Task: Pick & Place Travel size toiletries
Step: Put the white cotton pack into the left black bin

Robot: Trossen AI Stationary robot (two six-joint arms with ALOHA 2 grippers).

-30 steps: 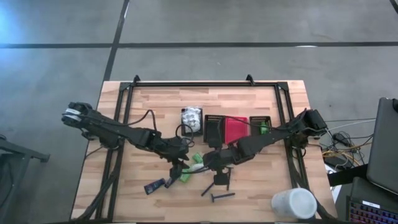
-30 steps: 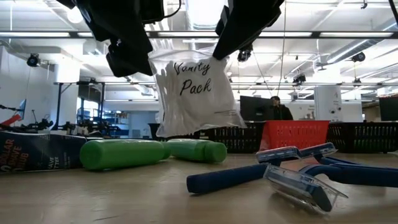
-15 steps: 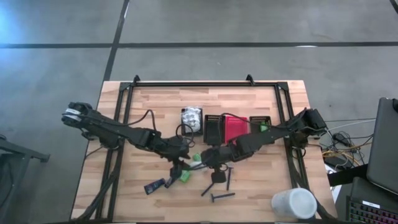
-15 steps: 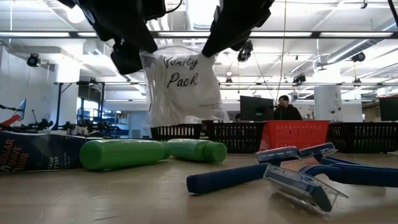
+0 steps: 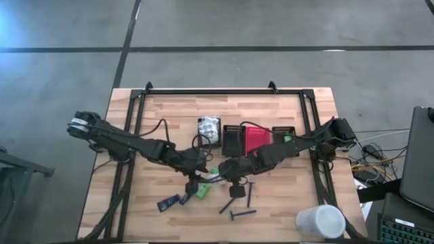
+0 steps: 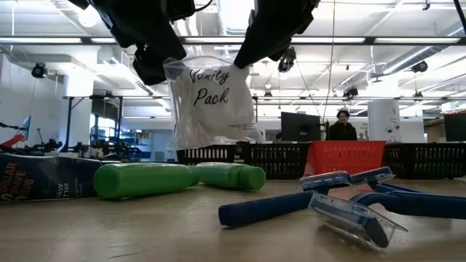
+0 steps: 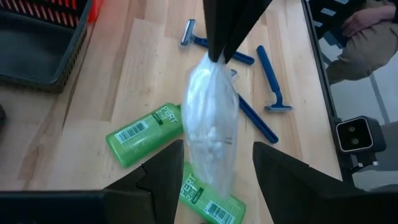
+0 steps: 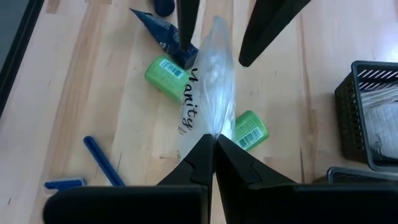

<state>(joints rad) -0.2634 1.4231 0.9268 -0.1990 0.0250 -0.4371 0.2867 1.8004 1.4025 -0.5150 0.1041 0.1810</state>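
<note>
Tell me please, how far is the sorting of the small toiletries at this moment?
Done: one green bottle already lies in a black bin.

In hand: the right gripper is shut on the vanity pack, lifted clear of the table; the left gripper is open beside the pack.

Left: two green bottles, the blue razors and a dark tube lie loose on the table.

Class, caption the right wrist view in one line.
Right gripper pinches a clear "Vanity" packet above two green bottles.
</note>
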